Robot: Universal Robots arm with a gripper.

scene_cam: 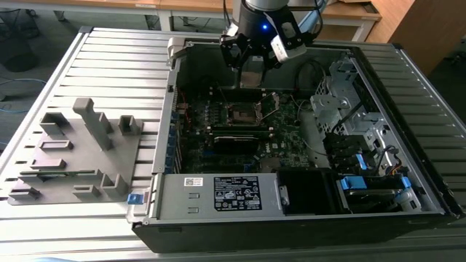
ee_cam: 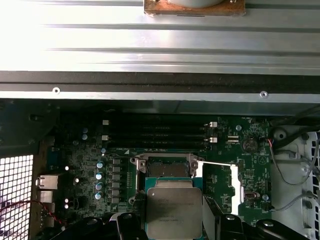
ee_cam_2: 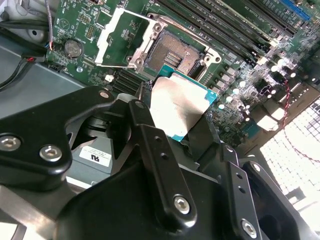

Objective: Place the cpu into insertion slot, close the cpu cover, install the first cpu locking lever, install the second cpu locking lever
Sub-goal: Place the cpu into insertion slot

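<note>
A robot arm [scene_cam: 256,13] reaches down into an open computer case [scene_cam: 291,229] lying on a slatted metal surface [scene_cam: 109,60], its black jaws pinching a processor chip [ee_cam_2: 179,107] by two opposite edges. The chip, dull silver face up with a blue-green border, hangs above the green circuit board [ee_cam: 75,135], just beside the socket [ee_cam_2: 173,54] and not seated in it; in the first wrist view it hides one edge of the socket's rim. The socket's dark field of contacts lies uncovered inside a silvery rim. The cover [ee_cam_2: 116,37], a thin silvery frame with a cut-out middle, is swung open to one side of the socket; whether it lies flat or stands tilted cannot be told. Long black memory sticks [ee_cam: 157,134] run along the side of the socket away from the chip, and a round coin battery [ee_cam_2: 73,48] sits on the board near the open cover. In the exterior view the jaws hover over the far part of the board, close to the case's far wall, with the socket a little nearer the camera and a long black card [scene_cam: 237,143] nearer again. A labelled power supply box [scene_cam: 218,194] sits at the near wall of the case, and blue-tabbed drive bays [scene_cam: 364,180] lie toward the exterior view's right. Outside the case, toward the exterior view's left, a grey holder block [scene_cam: 73,164] with upright posts and slots rests on the surface.
</note>
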